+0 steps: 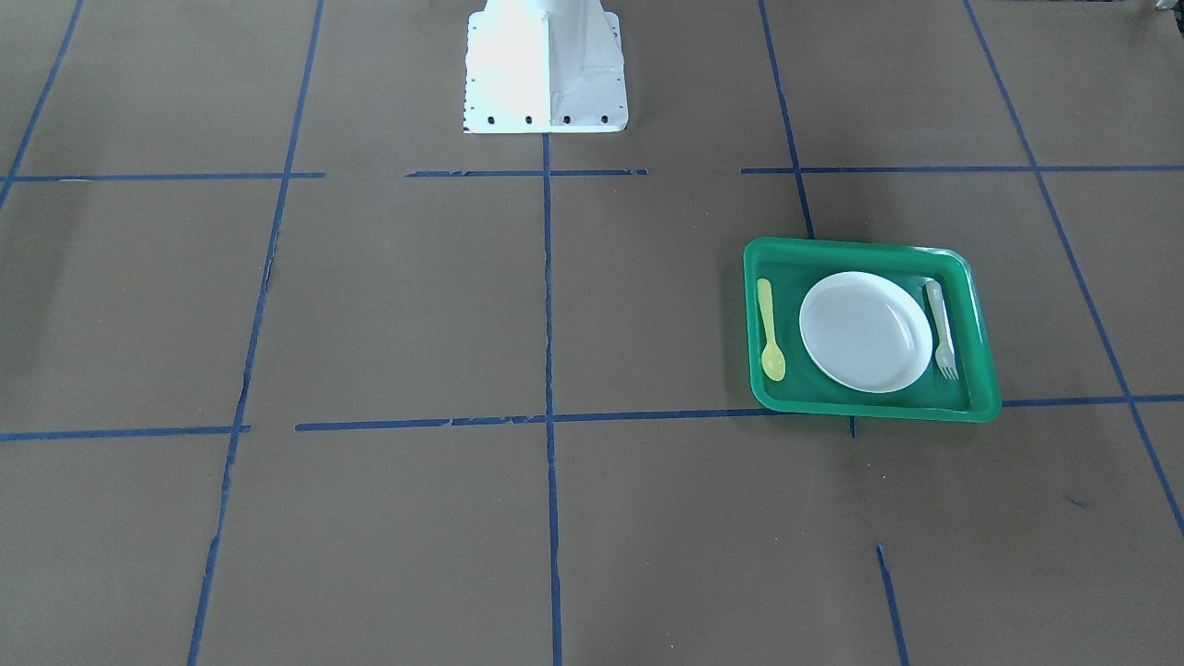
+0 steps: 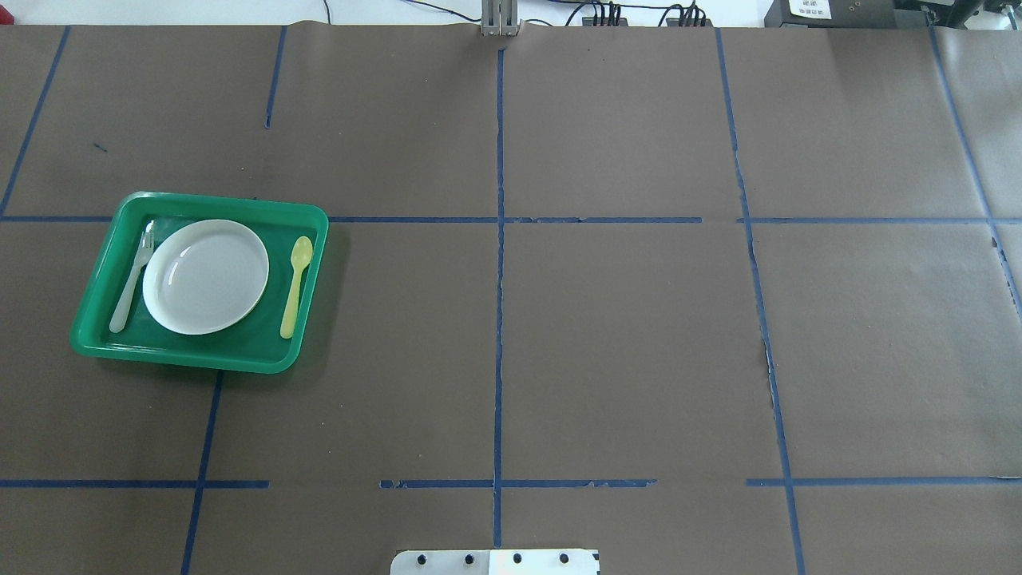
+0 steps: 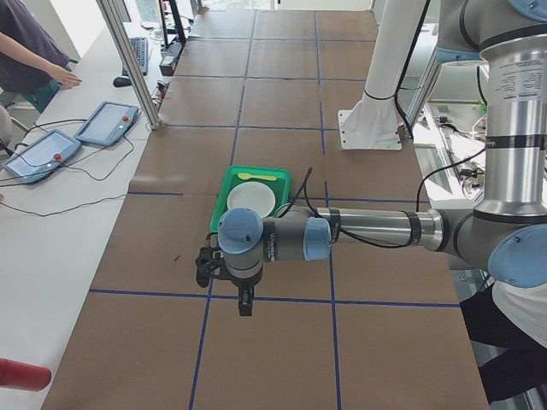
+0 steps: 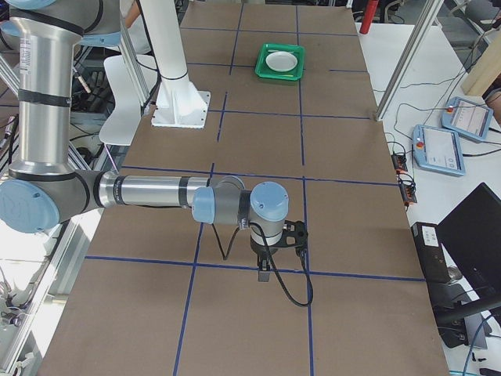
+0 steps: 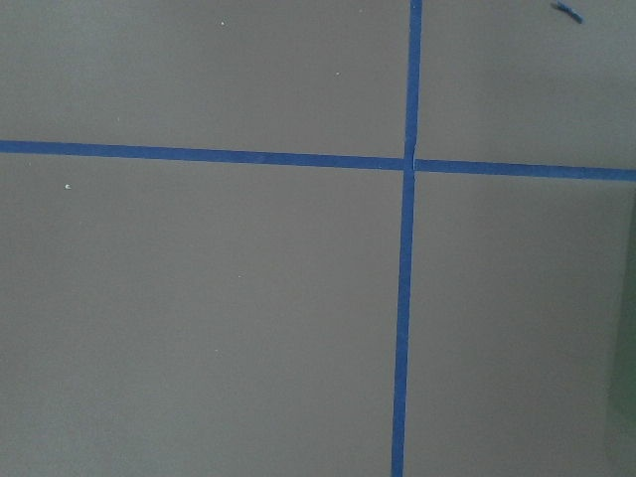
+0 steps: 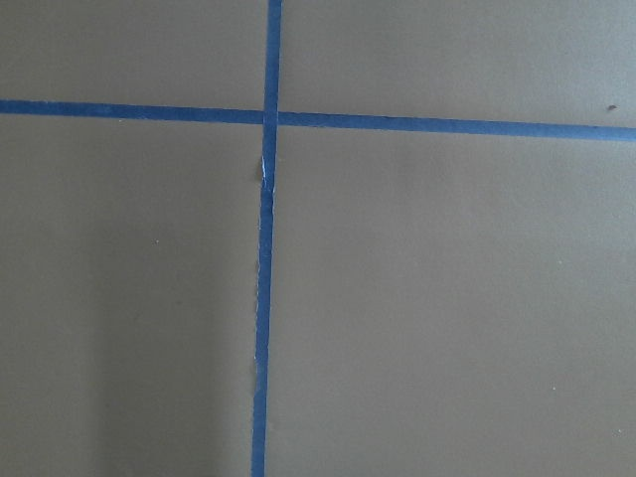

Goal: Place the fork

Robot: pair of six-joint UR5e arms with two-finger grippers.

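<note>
The pale fork lies in the green tray on the plate's left, tines toward the far side; in the front-facing view the fork is on the plate's right. A white plate fills the tray's middle and a yellow spoon lies on its other side. My left gripper shows only in the exterior left view, hanging above the table on the near side of the tray. My right gripper shows only in the exterior right view, far from the tray. I cannot tell whether either is open or shut.
The brown paper table cover carries blue tape grid lines. The white robot base stands at the table's edge. Both wrist views show only paper and tape crossings. Tablets and cables lie on the side bench.
</note>
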